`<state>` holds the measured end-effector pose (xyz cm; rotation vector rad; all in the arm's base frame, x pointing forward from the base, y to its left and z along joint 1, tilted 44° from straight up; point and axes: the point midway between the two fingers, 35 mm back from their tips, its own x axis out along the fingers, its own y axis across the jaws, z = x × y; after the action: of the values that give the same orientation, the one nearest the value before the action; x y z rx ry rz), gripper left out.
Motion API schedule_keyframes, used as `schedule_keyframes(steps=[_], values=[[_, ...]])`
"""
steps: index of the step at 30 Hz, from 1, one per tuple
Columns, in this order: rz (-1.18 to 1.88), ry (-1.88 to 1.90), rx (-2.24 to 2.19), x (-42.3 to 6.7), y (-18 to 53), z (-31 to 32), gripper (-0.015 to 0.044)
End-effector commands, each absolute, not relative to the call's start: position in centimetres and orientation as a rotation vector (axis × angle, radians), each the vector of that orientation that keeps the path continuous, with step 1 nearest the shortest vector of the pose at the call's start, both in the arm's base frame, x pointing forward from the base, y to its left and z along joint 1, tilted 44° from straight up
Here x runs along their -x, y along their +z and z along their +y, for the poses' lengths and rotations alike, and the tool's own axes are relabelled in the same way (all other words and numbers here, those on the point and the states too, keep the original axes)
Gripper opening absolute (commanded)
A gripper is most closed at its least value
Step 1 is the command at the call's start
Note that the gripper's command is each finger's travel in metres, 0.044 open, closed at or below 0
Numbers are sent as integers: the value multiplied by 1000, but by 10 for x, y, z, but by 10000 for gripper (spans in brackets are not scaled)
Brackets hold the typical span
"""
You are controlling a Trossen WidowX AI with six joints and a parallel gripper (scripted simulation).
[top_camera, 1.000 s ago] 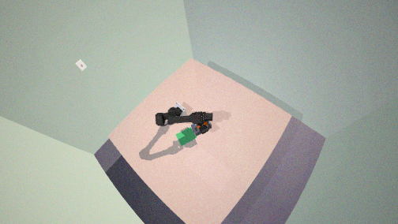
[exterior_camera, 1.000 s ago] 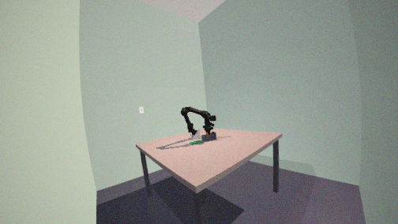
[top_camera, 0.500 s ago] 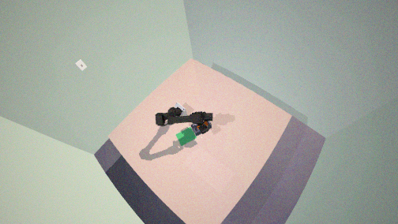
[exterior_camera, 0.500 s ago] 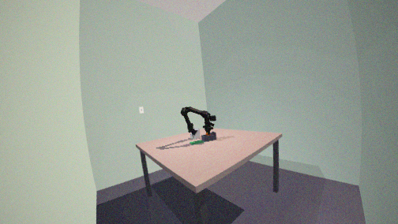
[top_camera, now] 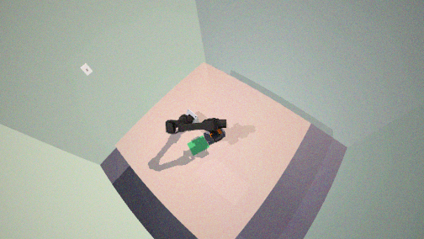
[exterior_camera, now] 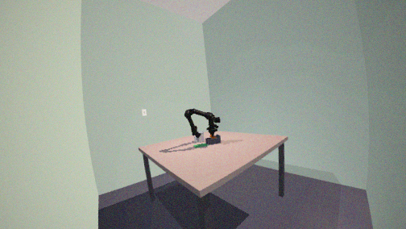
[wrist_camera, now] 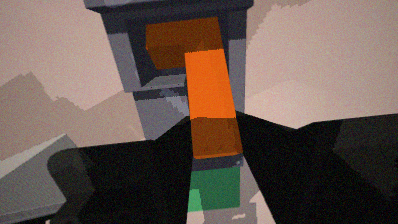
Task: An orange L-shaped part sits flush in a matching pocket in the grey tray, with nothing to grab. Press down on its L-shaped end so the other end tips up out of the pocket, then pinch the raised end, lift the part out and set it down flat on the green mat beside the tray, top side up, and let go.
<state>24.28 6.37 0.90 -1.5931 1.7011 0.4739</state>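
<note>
In the wrist view the orange L-shaped part (wrist_camera: 209,87) is tipped in the grey tray (wrist_camera: 120,55). Its L-shaped end lies low in the pocket at the far side and its straight end is raised toward the camera. My gripper (wrist_camera: 211,119) (top_camera: 216,134) (exterior_camera: 213,135) is shut on that raised end, one dark finger on each side. The green mat (wrist_camera: 216,189) (top_camera: 198,145) (exterior_camera: 200,146) lies on the table just beside the tray's near end, below the held end. In the top and exterior views the tray (exterior_camera: 213,140) and the part show only as small shapes under the arm.
The arm's base (top_camera: 173,125) (exterior_camera: 197,137) stands on the table beside the mat, with a small white block (top_camera: 192,114) by it. The pink table top (top_camera: 235,168) (exterior_camera: 225,157) spreads around the tray on all sides.
</note>
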Motion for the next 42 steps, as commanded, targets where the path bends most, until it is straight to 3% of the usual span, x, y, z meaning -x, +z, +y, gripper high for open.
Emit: schedule_keyframes(steps=[1,42], values=[[1698,472,1587,-243,14,69,0],[1698,475,1588,-239,61,113,0]])
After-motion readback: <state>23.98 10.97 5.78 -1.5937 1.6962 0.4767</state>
